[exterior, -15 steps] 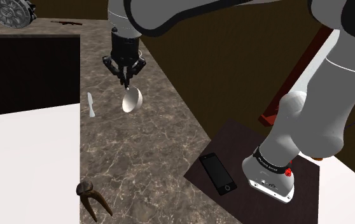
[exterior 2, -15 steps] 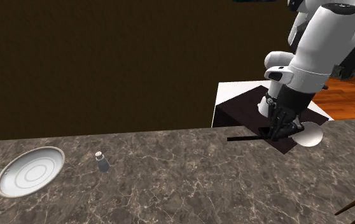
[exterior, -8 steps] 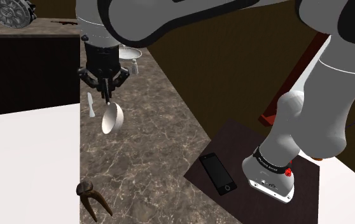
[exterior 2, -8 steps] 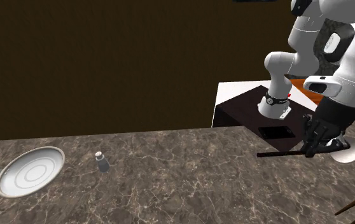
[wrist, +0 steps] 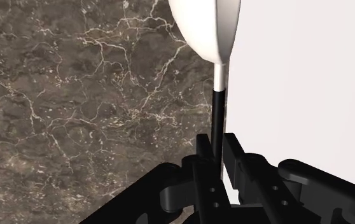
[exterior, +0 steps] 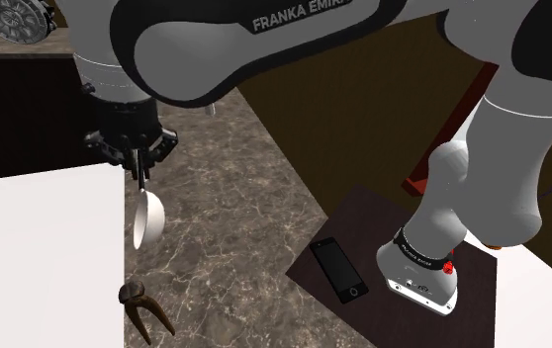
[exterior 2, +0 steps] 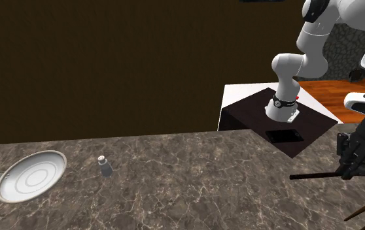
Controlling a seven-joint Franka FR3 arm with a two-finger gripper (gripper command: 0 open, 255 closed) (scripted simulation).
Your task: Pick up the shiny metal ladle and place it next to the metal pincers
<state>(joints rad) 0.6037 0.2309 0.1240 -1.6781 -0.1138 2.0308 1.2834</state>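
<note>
- Gripper (exterior: 138,164): clenched on the ladle (exterior: 148,219). It points down from the arm over the counter's (exterior: 230,203) edge.
- Wrist view: both fingers (wrist: 201,159) are pressed against the thin dark handle (wrist: 217,124), one on each side. Only the handle's width is left between them.
- Grip is taken on the dark part of the handle. The short grey neck and the bowl (wrist: 207,28) lie beyond the fingertips.
- The bowl is drawn pale, nearly white. No metal shine is seen.
- Shoulder view: the ladle is hung bowl-down, just under the fingertips. The bowl is turned edge-on, toward the view's right.
- The bowl is seen over the line where the dark veined counter meets the white surface (exterior: 42,257).
- Whether the bowl touches the counter cannot be told from the shoulder view.
- Pincers (exterior: 143,306): laid on the counter below the bowl in the shoulder view, at the same edge, near the ladle but apart from it. They are drawn brown, with the handles spread.
- Second exterior view: the gripper is seen at the right edge. The handle's free end is stuck out toward the view's left, above the counter.
- Phone (exterior: 339,269): laid flat on the dark top of the stand (exterior: 432,232), well apart from the ladle.
- Plate (exterior 2: 32,175) and small shaker (exterior 2: 104,166): set on the counter at the second exterior view's left, far from the gripper.
</note>
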